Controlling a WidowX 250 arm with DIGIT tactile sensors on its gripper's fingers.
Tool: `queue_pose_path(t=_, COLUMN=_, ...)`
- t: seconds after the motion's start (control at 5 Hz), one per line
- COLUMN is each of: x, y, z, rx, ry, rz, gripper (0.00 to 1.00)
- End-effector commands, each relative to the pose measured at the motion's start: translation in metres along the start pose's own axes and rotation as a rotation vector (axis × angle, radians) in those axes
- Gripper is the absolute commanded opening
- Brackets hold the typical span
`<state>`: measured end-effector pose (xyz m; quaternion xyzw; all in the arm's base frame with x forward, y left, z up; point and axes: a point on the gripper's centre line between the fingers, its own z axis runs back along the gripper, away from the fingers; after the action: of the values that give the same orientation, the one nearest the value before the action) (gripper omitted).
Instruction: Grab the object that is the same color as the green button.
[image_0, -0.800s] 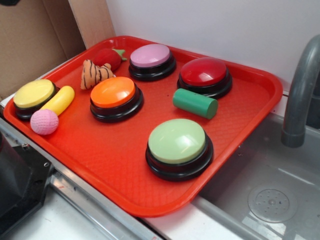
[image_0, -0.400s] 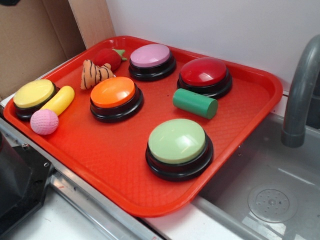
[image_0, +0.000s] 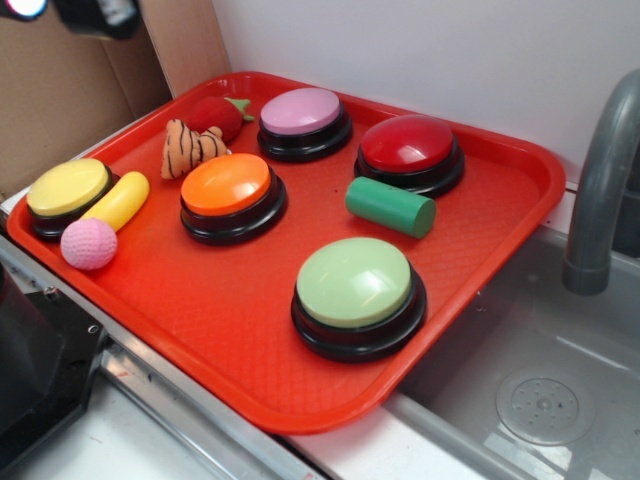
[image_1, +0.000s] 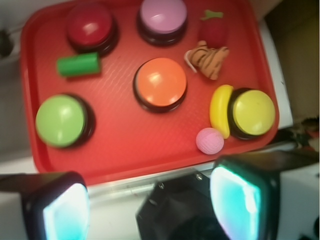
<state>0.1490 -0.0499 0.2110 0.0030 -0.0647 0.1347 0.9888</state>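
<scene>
Gripper (image_1: 150, 205): seen in the wrist view at the bottom of the frame, its two fingers (image_1: 62, 207) spread wide apart with nothing between them. It sits high above the near edge of the red tray (image_0: 230, 330), clear of every item. In the exterior view only a dark part of it shows at the upper left corner.

Dark green cylinder (image_0: 390, 206): lying on its side on the tray, right of centre in the exterior view. It rests just in front of the red button (image_0: 410, 150) and behind the pale green button (image_0: 355, 292), apart from both. In the wrist view the cylinder (image_1: 78, 65) is at the upper left, below the red button (image_1: 91, 26) and above the pale green button (image_1: 61, 120).

Other items on the tray, exterior view:
- Orange button (image_0: 230, 193), centre.
- Purple button (image_0: 303, 120), rear.
- Yellow button (image_0: 66, 194), left edge, with a yellow banana-shaped toy (image_0: 118, 200) touching its right side.
- Pink ball (image_0: 88, 244), just beside the banana's lower end.
- Striped orange plush (image_0: 192, 148) and red strawberry toy (image_0: 216, 116), rear left, side by side.

A grey faucet (image_0: 605, 180) and a sink (image_0: 540, 390) occupy the right of the frame.
</scene>
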Motion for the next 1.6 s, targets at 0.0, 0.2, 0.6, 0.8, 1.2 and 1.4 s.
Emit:
queue_pose_path(t=0.0, x=0.037, y=-0.047, z=-0.041, rx=-0.019, ry=-0.056, rz=0.333, gripper=1.00)
queue_pose_path(t=0.2, x=0.055, y=-0.058, z=-0.066, rx=-0.012, ry=-0.064, rz=0.460, gripper=1.00)
queue_pose_path(t=0.6, x=0.091, y=-0.084, z=-0.117, rx=0.015, ry=-0.103, rz=0.676, gripper=1.00)
queue_pose_path(t=0.8, x=0.103, y=-0.090, z=-0.133, rx=0.023, ry=-0.104, rz=0.679, gripper=1.00)
queue_pose_path(t=1.2, x=0.114, y=-0.092, z=-0.168, rx=0.060, ry=-0.084, rz=0.686, gripper=1.00)
queue_pose_path(t=1.4, x=0.112, y=-0.089, z=-0.182, rx=0.069, ry=-0.051, rz=0.683, gripper=1.00)
